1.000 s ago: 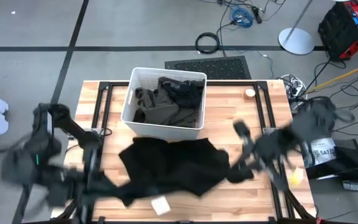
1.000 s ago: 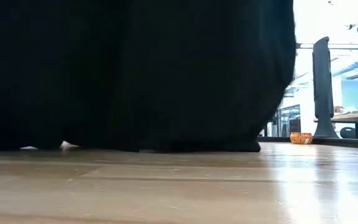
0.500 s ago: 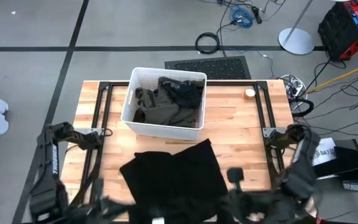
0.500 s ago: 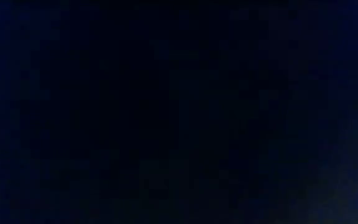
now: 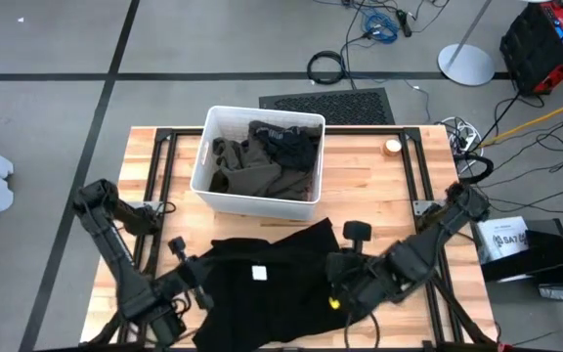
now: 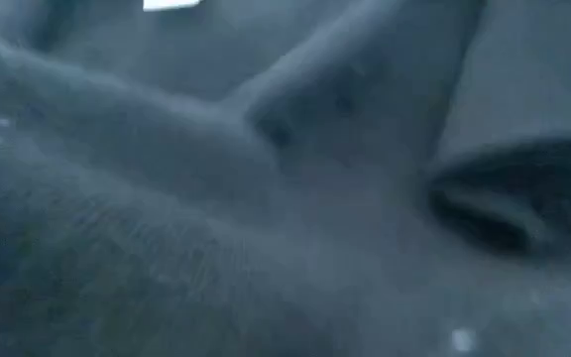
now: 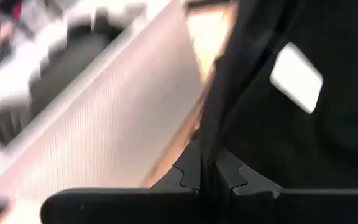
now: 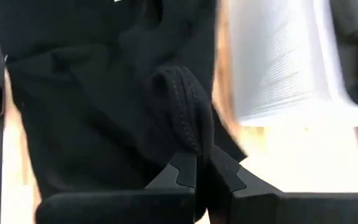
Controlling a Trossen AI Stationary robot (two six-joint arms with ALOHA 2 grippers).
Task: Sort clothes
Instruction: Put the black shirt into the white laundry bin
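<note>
Black soft fabric garment (image 5: pixel 272 284) is what you have in both grips: your left gripper (image 7: pixel 205 174) is pinched tight on one thin edge of it, and your right gripper (image 8: pixel 202 171) is clamped on a thick rolled hem at the opposite side. Seen from above, the cloth lies spread between the two hands on the near half of the wooden table (image 5: pixel 379 186), its length running from one gripper across to the other, with a small white label (image 5: pixel 258 273) showing near its middle. Neither arm is nearer than the other; you hold it evenly at both ends. Just beyond the garment's far edge stands the white rectangular plastic bin (image 5: pixel 203 161), with dark olive green clothes (image 5: pixel 252 171) and other dark ones already heaped inside. The bin's near wall is probably the one obstacle to lift over. Fabric fills the table-level camera, so expect nothing from it.
</note>
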